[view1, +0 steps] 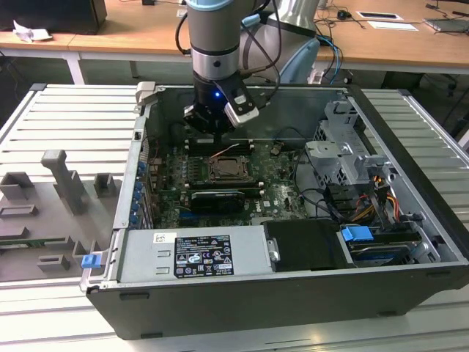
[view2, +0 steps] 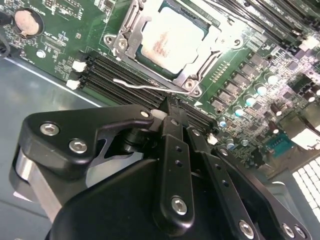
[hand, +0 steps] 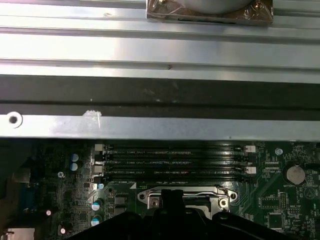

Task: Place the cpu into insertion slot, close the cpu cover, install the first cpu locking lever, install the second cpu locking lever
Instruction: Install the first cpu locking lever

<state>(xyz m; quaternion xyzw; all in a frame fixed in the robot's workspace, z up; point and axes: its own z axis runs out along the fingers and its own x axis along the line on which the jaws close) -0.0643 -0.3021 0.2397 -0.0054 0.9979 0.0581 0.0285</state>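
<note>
Fingers (view2: 172,145) drawn narrow, nothing seen held between them. Gripper (view2: 172,107) tip just beside wire lever (view2: 145,88); contact cannot be told. Beyond lever, farther from fingertips: chip (view2: 172,37) seated in socket (view1: 226,170), frame cover (view2: 200,67) lying down around it. Memory slots (hand: 175,162) run beneath fingers, on the side away from socket.

Progress, judged: chip placed, cover lowered; lever nearest fingertips looks unlatched; other lever not clear.

Count: one chip, one cover, one socket, one lever plainly seen, two banks of memory slots, one coin battery (view2: 25,22).
</note>
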